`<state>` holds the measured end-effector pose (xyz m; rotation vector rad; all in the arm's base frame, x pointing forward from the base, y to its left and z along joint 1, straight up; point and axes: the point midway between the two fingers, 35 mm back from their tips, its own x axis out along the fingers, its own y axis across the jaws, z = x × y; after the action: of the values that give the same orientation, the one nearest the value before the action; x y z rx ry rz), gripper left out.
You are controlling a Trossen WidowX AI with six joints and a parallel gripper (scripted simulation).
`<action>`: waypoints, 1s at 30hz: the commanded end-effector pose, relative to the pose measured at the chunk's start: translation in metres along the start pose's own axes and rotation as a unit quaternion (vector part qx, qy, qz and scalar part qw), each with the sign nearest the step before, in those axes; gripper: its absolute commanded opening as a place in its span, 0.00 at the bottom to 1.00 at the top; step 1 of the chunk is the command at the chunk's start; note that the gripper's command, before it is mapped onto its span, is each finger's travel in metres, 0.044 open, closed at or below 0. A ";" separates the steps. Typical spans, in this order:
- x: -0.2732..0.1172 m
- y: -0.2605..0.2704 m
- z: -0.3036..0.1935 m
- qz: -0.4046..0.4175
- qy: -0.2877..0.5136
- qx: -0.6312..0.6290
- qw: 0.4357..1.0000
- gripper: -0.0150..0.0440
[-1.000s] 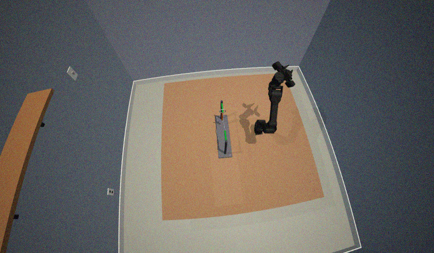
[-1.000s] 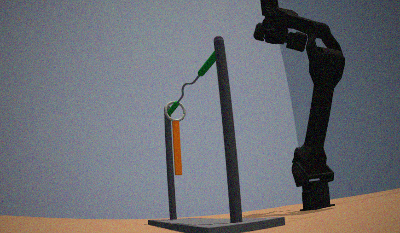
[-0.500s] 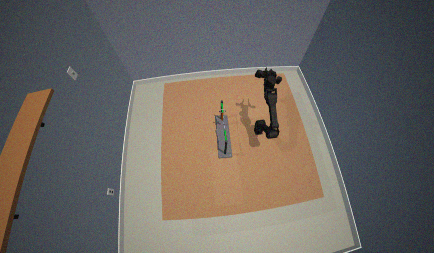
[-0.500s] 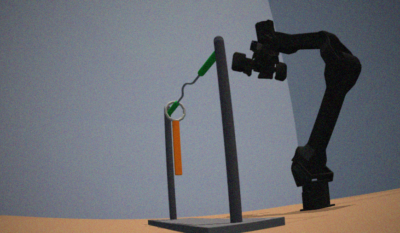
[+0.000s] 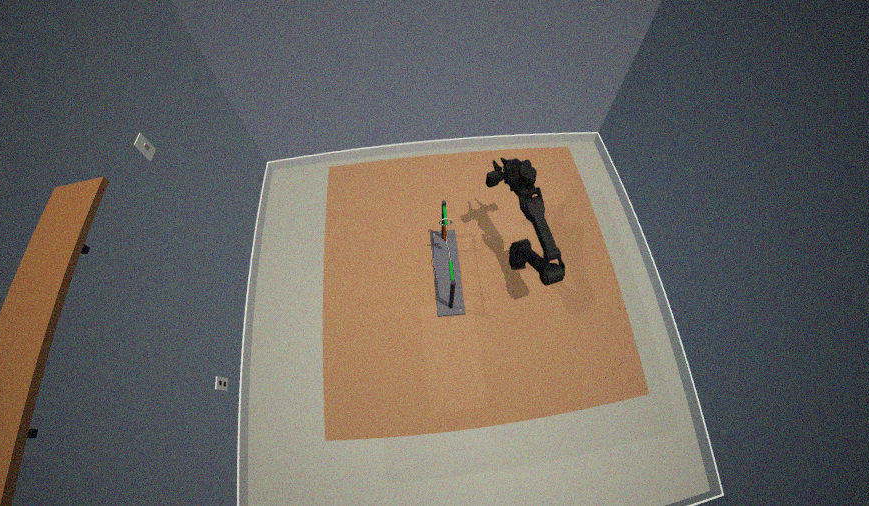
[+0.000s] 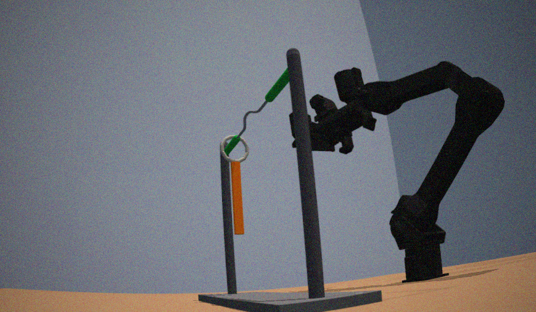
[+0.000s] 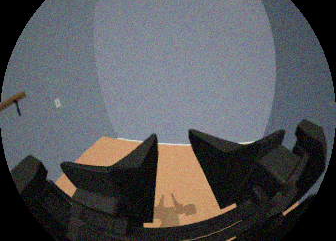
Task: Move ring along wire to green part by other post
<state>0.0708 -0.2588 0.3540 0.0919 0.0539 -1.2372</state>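
Note:
The ring (image 6: 247, 150) hangs around the green part (image 6: 231, 145) beside the far, shorter-looking post (image 6: 227, 251) in the exterior view. Its orange handle (image 6: 237, 197) (image 5: 444, 233) points straight down close to that post. The thin grey wire (image 6: 244, 124) bends up to the other green part (image 6: 277, 86) (image 5: 451, 270) at the near post (image 6: 309, 193) (image 5: 451, 295). My gripper (image 7: 172, 135) (image 5: 499, 163) is partly open and empty, in the air to the right of the wire, clear of the ring and handle. In the exterior view the near post hides part of it.
Both posts stand on a grey base plate (image 5: 442, 295) (image 6: 347, 297). The arm's base (image 5: 519, 253) (image 6: 423, 259) stands right of the plate on the orange-brown surface (image 5: 387, 377). A wooden shelf (image 5: 41, 282) is on the left wall, far away.

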 end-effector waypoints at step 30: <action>-0.101 0.161 -0.258 0.562 0.060 -0.094 0.819 0.53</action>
<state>0.1921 -0.0930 0.1167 0.0307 0.2114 -0.0600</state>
